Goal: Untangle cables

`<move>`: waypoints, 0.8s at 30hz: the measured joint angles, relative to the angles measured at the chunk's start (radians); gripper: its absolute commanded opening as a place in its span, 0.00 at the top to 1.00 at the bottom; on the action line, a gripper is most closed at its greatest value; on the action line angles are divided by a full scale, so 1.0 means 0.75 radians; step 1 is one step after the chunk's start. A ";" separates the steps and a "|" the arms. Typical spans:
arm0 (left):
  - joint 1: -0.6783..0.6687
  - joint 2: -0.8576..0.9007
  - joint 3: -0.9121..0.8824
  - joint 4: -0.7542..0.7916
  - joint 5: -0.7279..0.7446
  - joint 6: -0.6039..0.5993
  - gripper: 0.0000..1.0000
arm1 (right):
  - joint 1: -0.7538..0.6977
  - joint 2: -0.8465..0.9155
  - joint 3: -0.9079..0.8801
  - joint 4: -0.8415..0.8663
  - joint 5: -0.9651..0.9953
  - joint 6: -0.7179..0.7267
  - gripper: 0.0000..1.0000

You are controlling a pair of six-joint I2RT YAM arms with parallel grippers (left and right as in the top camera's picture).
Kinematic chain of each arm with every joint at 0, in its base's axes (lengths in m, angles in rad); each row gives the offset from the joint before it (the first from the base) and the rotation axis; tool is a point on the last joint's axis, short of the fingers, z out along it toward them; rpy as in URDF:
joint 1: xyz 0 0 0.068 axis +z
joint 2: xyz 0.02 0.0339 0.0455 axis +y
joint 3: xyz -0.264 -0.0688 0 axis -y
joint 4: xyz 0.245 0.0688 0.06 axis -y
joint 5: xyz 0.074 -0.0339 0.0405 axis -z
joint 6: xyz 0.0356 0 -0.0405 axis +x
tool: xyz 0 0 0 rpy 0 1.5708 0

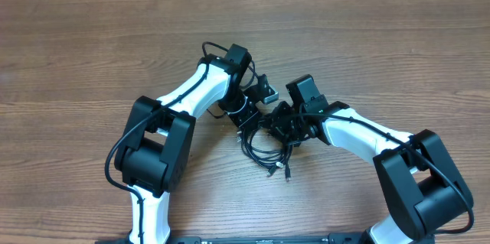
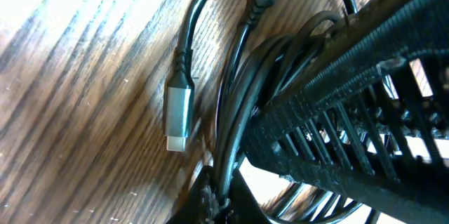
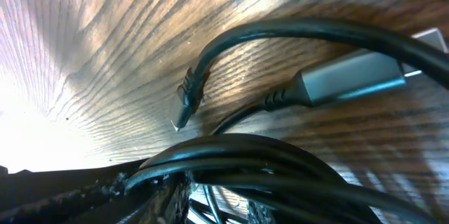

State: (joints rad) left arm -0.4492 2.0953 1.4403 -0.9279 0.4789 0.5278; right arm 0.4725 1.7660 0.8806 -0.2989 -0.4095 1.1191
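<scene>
Left pincer (image 1: 246, 114), centre of the overhead frame: one ribbed black finger (image 2: 365, 104) lies against the cables (image 1: 264, 151), and the pincer is shut. Right pincer (image 1: 282, 125), just right of it and at the same bundle: partly open. Cables are thin black cords heaped loosely on the wooden counter (image 1: 367, 37) just below both pincers, with a silver plug (image 2: 177, 115) flat on the wood left of centre in the left wrist view, and a grey plug (image 3: 351, 80) and small black plug (image 3: 188, 101) in the right wrist view.
</scene>
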 measured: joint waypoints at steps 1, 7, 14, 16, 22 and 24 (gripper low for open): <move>0.000 0.000 0.001 0.000 0.001 0.000 0.96 | 0.001 0.000 0.000 0.001 0.007 0.003 0.74; 0.000 0.000 0.001 0.005 0.005 0.000 0.96 | 0.008 0.000 0.000 0.001 0.065 0.009 0.77; 0.005 0.006 0.001 0.004 0.004 -0.001 0.96 | 0.074 0.000 0.000 0.022 0.197 0.014 0.78; 0.009 0.009 0.001 0.003 0.004 -0.001 0.96 | 0.102 -0.001 0.000 0.030 0.243 0.015 0.78; 0.012 0.010 0.001 0.001 -0.006 -0.001 0.96 | 0.168 -0.002 0.000 0.050 0.371 0.039 0.72; 0.017 0.010 0.001 0.005 -0.007 -0.001 0.96 | 0.178 -0.002 0.000 0.065 0.398 0.041 0.72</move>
State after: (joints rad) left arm -0.4362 2.1025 1.4410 -0.9245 0.4740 0.5274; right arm 0.6060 1.7645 0.8806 -0.2504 -0.1112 1.1500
